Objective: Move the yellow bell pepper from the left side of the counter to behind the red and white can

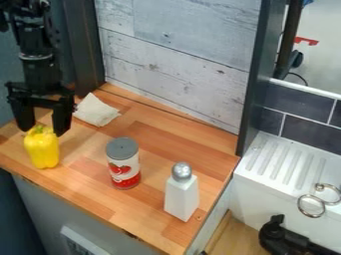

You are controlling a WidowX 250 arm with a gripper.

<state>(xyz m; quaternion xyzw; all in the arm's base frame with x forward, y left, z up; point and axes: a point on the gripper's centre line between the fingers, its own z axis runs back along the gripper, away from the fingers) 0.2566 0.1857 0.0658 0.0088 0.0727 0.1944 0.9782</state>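
Observation:
My black gripper (43, 131) hangs at the left of the wooden counter with its two fingers spread. Below it, a yellow bell pepper (43, 150) stands upright, its green stem showing between the fingertips. Whether either finger touches the pepper I cannot tell. A crumpled white cloth (96, 110) lies behind and right of the gripper. Near the counter's middle stands a can (124, 168) with a grey lid and a red and white label. Further right is a white, square-sided shaker (181, 196) with a silver top.
The wooden counter (156, 128) ends at a front edge and a right edge. A grey plank wall (180, 55) rises behind it. At the right are a dark post, a white ridged sink unit (281, 160) with metal rings (311, 205), and a black object (283, 240) below.

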